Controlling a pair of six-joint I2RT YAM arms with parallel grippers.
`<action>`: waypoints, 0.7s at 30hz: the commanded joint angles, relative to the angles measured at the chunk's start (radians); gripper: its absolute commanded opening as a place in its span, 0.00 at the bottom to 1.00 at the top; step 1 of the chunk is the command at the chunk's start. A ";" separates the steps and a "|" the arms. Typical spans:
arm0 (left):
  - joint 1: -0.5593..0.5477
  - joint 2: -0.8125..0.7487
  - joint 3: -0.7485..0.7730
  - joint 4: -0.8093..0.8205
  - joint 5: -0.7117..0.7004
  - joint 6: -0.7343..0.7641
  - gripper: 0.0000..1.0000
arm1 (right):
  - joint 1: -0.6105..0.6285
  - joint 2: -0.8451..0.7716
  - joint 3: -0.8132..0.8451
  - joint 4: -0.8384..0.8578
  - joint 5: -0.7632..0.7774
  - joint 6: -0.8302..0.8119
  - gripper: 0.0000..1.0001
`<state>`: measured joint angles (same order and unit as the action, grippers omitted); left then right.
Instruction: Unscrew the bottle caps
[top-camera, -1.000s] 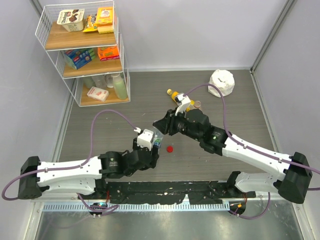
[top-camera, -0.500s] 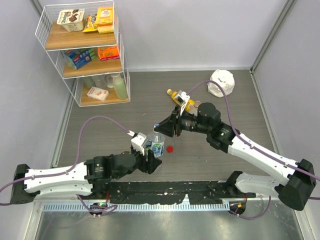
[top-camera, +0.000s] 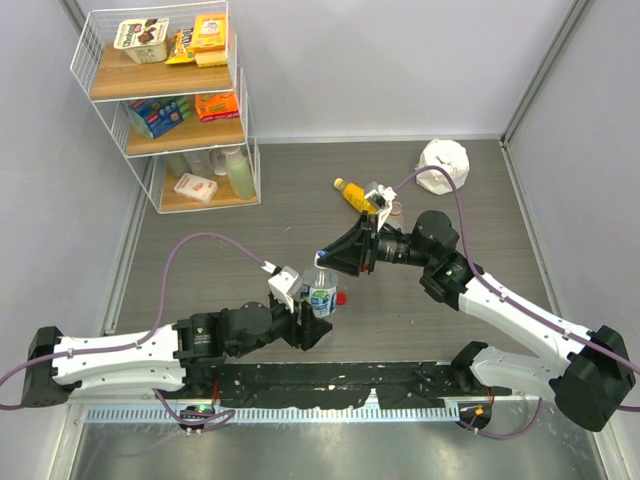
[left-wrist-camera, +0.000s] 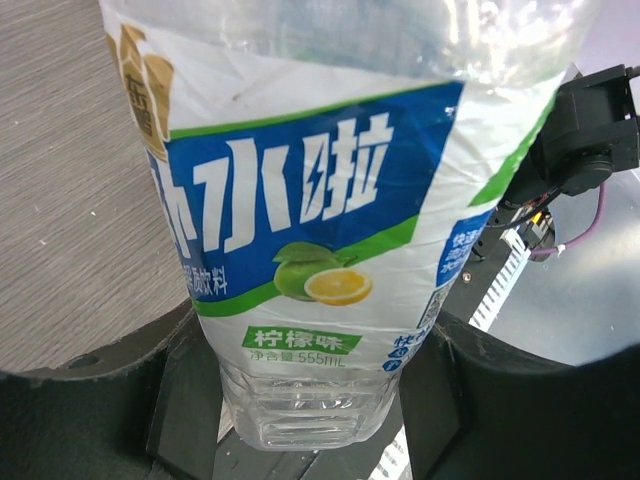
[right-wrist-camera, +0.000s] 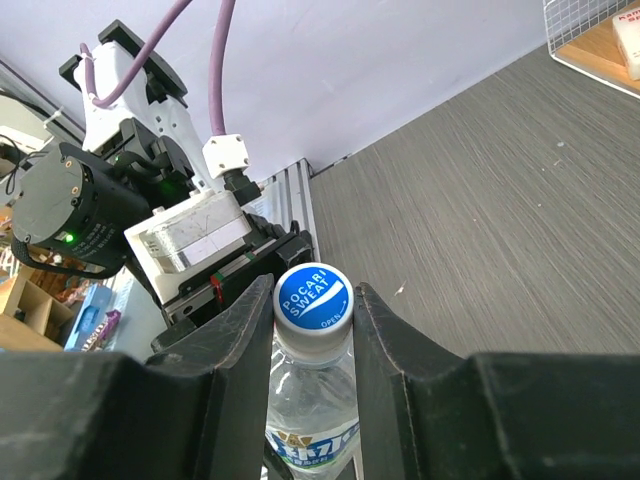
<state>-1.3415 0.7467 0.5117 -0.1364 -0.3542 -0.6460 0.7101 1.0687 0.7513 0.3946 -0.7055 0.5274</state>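
Observation:
My left gripper (top-camera: 312, 318) is shut on the lower body of a clear bottle with a blue-white label (top-camera: 320, 296) and holds it upright near the table's front middle. In the left wrist view the bottle (left-wrist-camera: 310, 200) fills the space between the fingers (left-wrist-camera: 180, 400). My right gripper (top-camera: 326, 264) is shut on its white cap with a blue top (right-wrist-camera: 312, 296), one finger (right-wrist-camera: 235, 350) on each side. A loose red cap (top-camera: 341, 297) lies on the table beside the bottle. A yellow-orange bottle (top-camera: 350, 189) lies at the back. The red-label bottle is out of sight.
A wire shelf rack (top-camera: 165, 100) with boxes and bottles stands at the back left. A crumpled white object (top-camera: 443, 163) lies at the back right. A dark strip (top-camera: 330, 378) runs along the table's front edge.
The left gripper has stood the bottle upright and drawn it a little toward the front. The right arm has risen a little and turned, and its fingers still grip the cap.

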 joint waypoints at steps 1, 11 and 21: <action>0.010 0.029 -0.004 -0.012 -0.037 -0.026 0.00 | -0.004 -0.055 0.011 0.196 -0.068 0.100 0.02; 0.011 0.059 -0.013 -0.012 -0.065 -0.043 0.00 | -0.015 -0.085 0.039 0.135 0.133 0.114 0.54; 0.010 0.095 0.008 -0.035 -0.086 -0.046 0.00 | -0.015 -0.085 0.040 0.077 0.225 0.129 0.82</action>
<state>-1.3338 0.8307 0.5018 -0.1707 -0.4042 -0.6792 0.6960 0.9924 0.7444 0.4751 -0.5529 0.6521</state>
